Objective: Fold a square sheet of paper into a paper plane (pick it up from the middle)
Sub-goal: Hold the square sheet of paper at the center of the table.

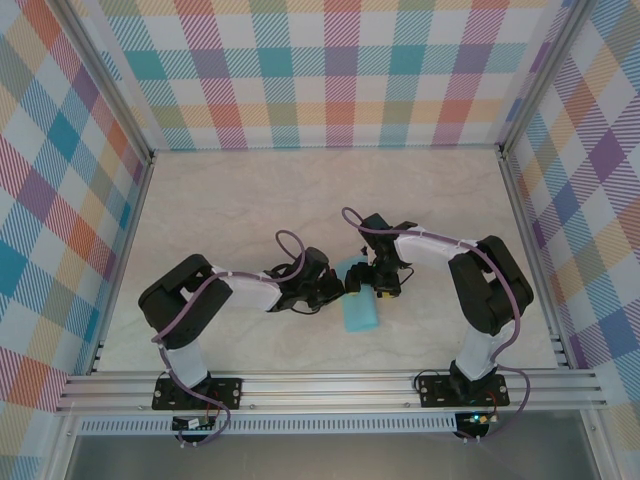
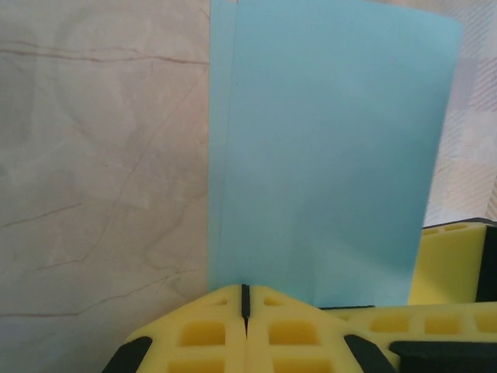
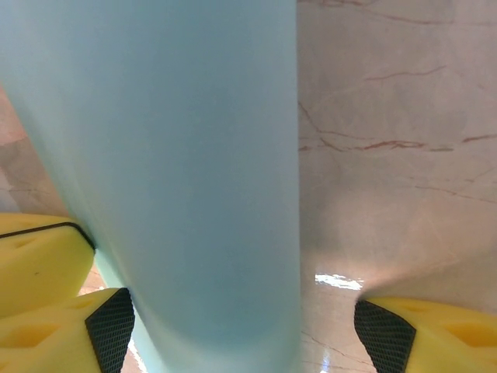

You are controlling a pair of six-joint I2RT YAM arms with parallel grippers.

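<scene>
The square sheet of paper (image 1: pixel 358 308) is light blue and folded into a long narrow band between my two grippers, near the table's front middle. A paper plane is out of view. My left gripper (image 1: pixel 338 286) is shut, and in the left wrist view the sheet (image 2: pixel 334 155) rises straight from its closed fingertips (image 2: pixel 245 299), a lengthwise fold line running down to them. My right gripper (image 1: pixel 386 284) is open. In the right wrist view the curved sheet (image 3: pixel 178 155) passes between its fingers (image 3: pixel 247 334), close to the left pad (image 3: pixel 110 326) and well apart from the right one.
The table (image 1: pixel 250 200) is pale marble-patterned, bounded by plaid walls (image 1: pixel 330 70) and an aluminium rail (image 1: pixel 330 385) at the front. The right gripper's yellow finger (image 2: pixel 458 260) shows beside the sheet in the left wrist view.
</scene>
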